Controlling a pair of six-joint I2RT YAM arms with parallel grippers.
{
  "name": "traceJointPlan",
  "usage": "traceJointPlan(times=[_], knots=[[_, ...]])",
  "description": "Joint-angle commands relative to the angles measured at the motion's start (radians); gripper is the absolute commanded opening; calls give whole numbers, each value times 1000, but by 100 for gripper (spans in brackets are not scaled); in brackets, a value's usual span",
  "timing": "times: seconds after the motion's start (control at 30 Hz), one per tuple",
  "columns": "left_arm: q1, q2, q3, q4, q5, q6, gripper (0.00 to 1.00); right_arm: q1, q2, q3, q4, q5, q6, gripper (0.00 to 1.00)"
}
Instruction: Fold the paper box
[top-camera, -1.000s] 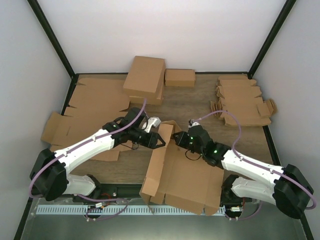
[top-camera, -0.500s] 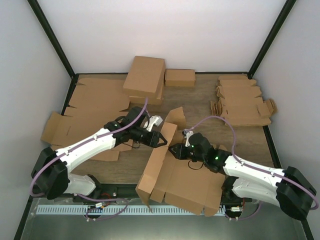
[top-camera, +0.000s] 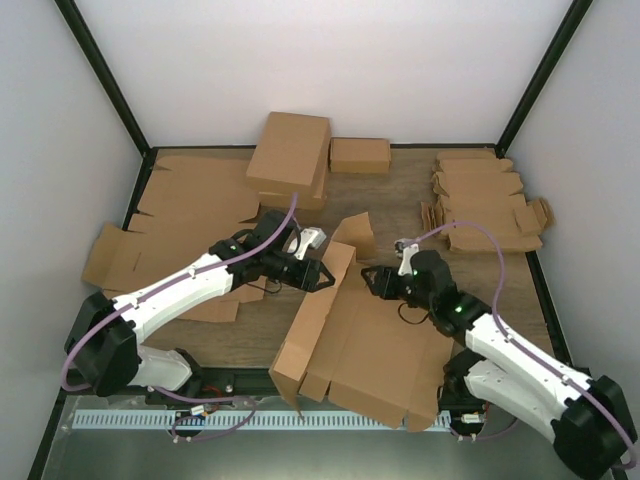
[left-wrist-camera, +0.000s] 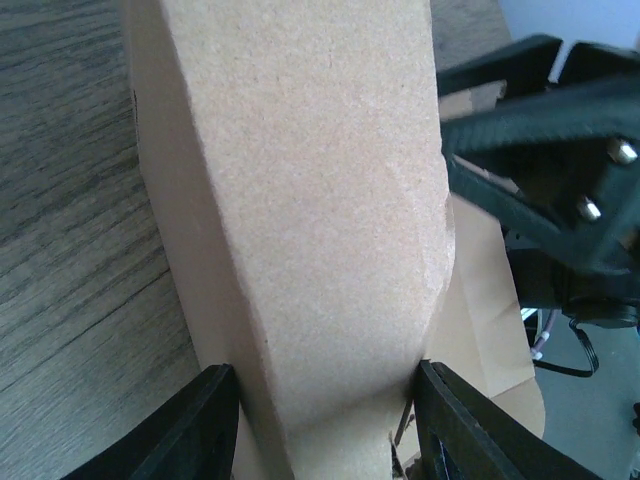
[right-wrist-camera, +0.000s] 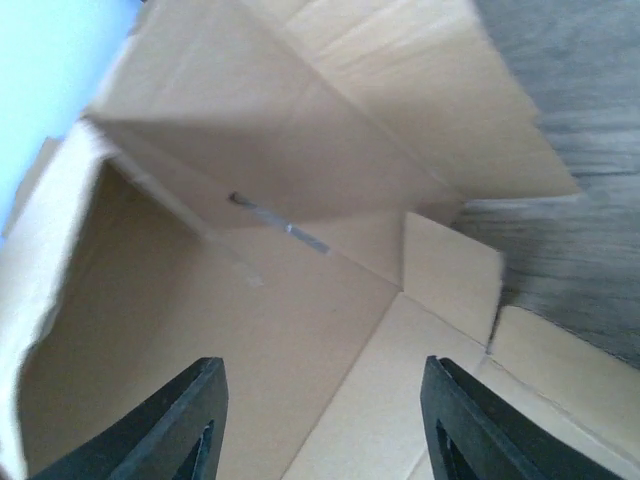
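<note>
The paper box (top-camera: 375, 350) is lying half opened at the near edge of the worktop (top-camera: 400, 200), about midway along that edge and between the two arm bases. Its wide bottom panel is resting flat, its long left side is standing raised, and a flap at its far end is tilting upward. The left gripper (top-camera: 326, 278) is reaching in from the left and gripping the far end of that raised side. In the left wrist view the doubled cardboard is filling the gap between the black fingers (left-wrist-camera: 215, 420), and both are pressing against it. The right gripper (top-camera: 368, 282) is hovering just beside it, over the far part of the box's bottom panel. Its fingers (right-wrist-camera: 190, 410) are standing apart with nothing between them, pointing into the inner corner where the raised side is meeting the floor of the box. A stack of closed boxes (top-camera: 290, 155) and a small box (top-camera: 360, 155) are sitting at the far edge. A pile of notched blanks (top-camera: 485, 200) is lying near the far right corner, and flat blanks (top-camera: 190, 210) are spreading along the left edge.
</note>
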Motion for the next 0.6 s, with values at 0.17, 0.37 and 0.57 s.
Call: traceJointPlan(times=[0.17,0.37,0.57], knots=[[-5,-25,18,-5,-2,13,51,-388,153,-120,183,-445,-5,37],[-10,-29,16,-6,3,27,51,-465,378,-83,295,-532,9,17],[-17,-37,10,-13,-2,43,61,-472,511,-47,345,-470,25,12]])
